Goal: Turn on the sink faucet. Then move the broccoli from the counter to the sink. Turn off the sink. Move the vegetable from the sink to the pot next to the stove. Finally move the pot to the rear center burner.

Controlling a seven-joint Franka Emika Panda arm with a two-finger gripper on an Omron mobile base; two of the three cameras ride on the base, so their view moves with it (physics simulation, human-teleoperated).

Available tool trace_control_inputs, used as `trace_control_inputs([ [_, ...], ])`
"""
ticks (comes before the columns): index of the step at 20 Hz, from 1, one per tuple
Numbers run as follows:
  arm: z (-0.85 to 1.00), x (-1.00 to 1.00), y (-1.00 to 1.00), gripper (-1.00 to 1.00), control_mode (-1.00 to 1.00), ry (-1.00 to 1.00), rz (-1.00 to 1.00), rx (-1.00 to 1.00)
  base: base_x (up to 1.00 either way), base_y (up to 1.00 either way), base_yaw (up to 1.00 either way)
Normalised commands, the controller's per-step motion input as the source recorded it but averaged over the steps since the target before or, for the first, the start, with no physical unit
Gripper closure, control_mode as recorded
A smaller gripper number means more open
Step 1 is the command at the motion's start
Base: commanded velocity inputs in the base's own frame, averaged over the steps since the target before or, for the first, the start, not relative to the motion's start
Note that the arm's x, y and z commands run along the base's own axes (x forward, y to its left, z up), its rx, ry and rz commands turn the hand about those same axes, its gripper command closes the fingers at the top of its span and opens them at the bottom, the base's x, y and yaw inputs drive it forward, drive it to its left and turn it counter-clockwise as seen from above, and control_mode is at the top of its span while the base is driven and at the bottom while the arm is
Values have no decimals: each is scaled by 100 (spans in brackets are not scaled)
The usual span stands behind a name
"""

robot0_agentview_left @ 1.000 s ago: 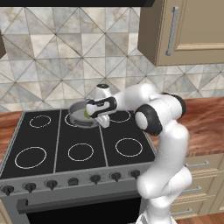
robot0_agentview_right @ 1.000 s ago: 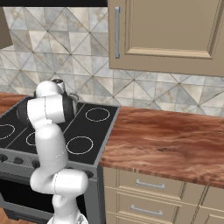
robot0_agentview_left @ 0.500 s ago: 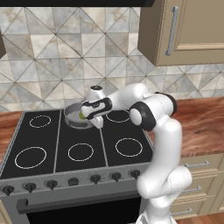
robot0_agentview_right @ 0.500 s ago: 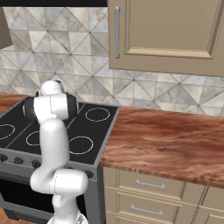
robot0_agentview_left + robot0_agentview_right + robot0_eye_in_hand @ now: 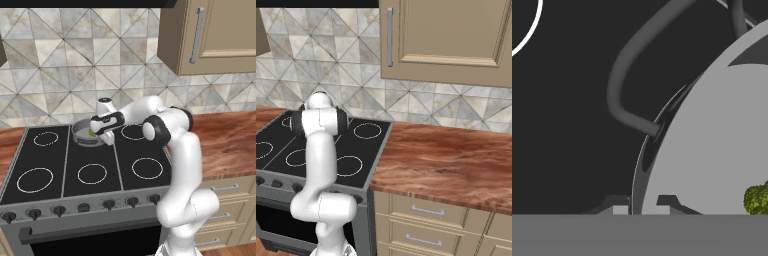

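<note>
Pinched narrowly on the rim of the pot (image 5: 712,145), the gripper (image 5: 98,131) is seen at centre left of the left base view, one finger tip either side of the wall at the bottom of the hand view. One pot (image 5: 87,134) is counted, over the rear centre of the stove (image 5: 60,165), with one broccoli (image 5: 756,199) inside it at the lower right of the hand view. A curved dark handle (image 5: 624,75) arches over the black glass at upper left. Six burner rings are counted; the front three lie bare. To the right, the wooden counter (image 5: 451,162) is open up to the backsplash.
</note>
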Motion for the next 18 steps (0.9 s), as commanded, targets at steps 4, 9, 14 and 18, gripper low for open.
trace_control_inputs([
  [4,-20,27,0,100,-100,0,0,-3,0,0,0],
  [9,-14,18,1,100,-100,0,0,0,0,0,0],
  [14,-13,5,3,-100,-100,0,0,0,0,0,0],
  [18,0,1,1,-100,-100,0,0,0,0,0,0],
])
